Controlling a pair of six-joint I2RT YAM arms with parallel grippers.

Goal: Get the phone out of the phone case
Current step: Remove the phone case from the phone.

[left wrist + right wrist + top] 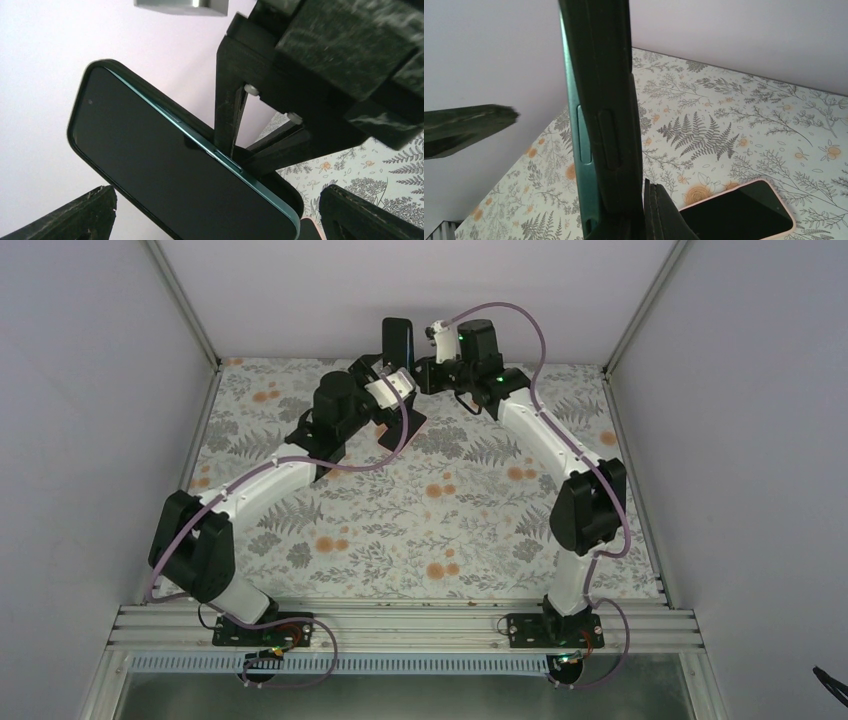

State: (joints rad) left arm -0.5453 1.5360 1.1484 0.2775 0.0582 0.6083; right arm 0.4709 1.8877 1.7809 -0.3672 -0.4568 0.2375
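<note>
Phone (pixel 165 170), teal-edged, is only partly out of its black phone case (pixel 611 75). Along one long side its edge and button stand clear of the rim, while the top corner sits wrapped. Both are held upright in the air over the far side of the table (pixel 724 115). The left gripper (pixel 217 192) straddles the lower end and is open, not holding it. The right gripper (pixel 584 150) is nearly shut, clamped on the case's edge. The rest needs peeling off. A pink-cased handset (pixel 739 210) lies on the table.
</note>
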